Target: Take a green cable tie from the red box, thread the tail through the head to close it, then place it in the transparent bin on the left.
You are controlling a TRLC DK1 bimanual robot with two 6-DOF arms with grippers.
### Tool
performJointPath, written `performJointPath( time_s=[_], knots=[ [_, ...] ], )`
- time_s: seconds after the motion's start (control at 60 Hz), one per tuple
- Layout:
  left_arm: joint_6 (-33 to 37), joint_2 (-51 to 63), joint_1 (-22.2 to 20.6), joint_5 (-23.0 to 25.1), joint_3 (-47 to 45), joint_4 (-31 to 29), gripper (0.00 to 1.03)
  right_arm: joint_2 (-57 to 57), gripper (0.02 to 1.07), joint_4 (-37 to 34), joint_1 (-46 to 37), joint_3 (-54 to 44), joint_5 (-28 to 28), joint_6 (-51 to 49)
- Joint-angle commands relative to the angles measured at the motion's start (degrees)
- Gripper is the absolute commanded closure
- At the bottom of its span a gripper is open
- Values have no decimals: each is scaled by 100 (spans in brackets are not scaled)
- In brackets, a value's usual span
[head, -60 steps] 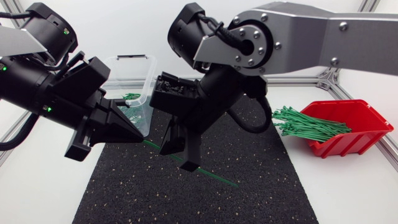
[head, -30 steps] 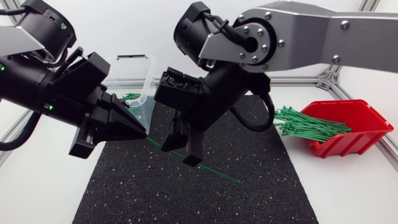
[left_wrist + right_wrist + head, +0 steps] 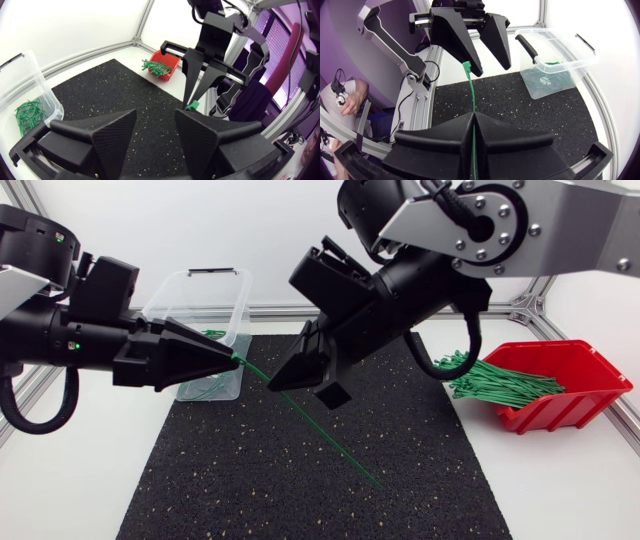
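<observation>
A straight green cable tie (image 3: 330, 438) slants above the black mat, and my right gripper (image 3: 283, 385) is shut on it partway along. In the right wrist view the tie (image 3: 471, 92) rises from that gripper (image 3: 474, 125), its head beside one finger of my left gripper (image 3: 492, 70). The left gripper (image 3: 225, 358) is open, its tips at the tie's head, not pinching it. From the left wrist view the green head (image 3: 192, 105) sits ahead of the spread left gripper (image 3: 155, 130). The red box (image 3: 585, 375) with several ties (image 3: 495, 382) stands at the right. The transparent bin (image 3: 238, 300) is behind the left gripper.
The bin holds a few looped green ties (image 3: 203, 386), also seen through its wall (image 3: 27, 112). A black speckled mat (image 3: 300, 490) covers the table's middle. The red box (image 3: 167, 57) lies far ahead of the left gripper. An aluminium frame (image 3: 270, 310) borders the table.
The left gripper's fingers have parted and let go of the tie's head while rising. The right arm has risen, carrying the tie higher.
</observation>
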Motion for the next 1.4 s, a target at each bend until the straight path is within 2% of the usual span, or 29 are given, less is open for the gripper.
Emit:
performJointPath(
  time_s=[0.0,0.117,0.2,0.283,0.367,0.433,0.467,0.567,0.783,1.017,1.233,1.383],
  knots=[
    [-460,-19,176,349,-136,166,46,-157,101,185,-164,-137,-193,326],
    [-767,-54,308,797,-294,553,44,-174,101,378,-393,-102,-404,563],
    [-1005,-221,264,929,-558,1116,43,-130,101,475,-533,-93,-632,721],
    [-1717,-388,203,938,-918,2135,43,-95,101,624,-657,-111,-843,915],
    [-3228,-449,167,938,-1340,3928,43,-25,101,774,-744,-102,-1116,1178],
    [-4213,-467,194,938,-1542,5062,43,45,101,774,-780,-49,-1291,1310],
    [-4564,-441,194,938,-1577,5413,43,98,101,774,-797,-23,-1397,1363],
    [-4801,-282,97,929,-1507,5501,43,274,101,818,-903,74,-1740,1626],
    [-4986,219,-193,929,-1445,5580,44,511,101,1090,-1052,127,-2074,2171],
    [-5021,605,-228,929,-1225,5721,44,705,101,1248,-1078,188,-2232,2558],
    [-5118,799,-149,929,-1138,5862,44,898,101,1670,-1140,100,-2425,2971],
    [-5162,860,-167,929,-1102,5879,49,968,101,1969,-1140,4,-2539,3173]
  ],
)
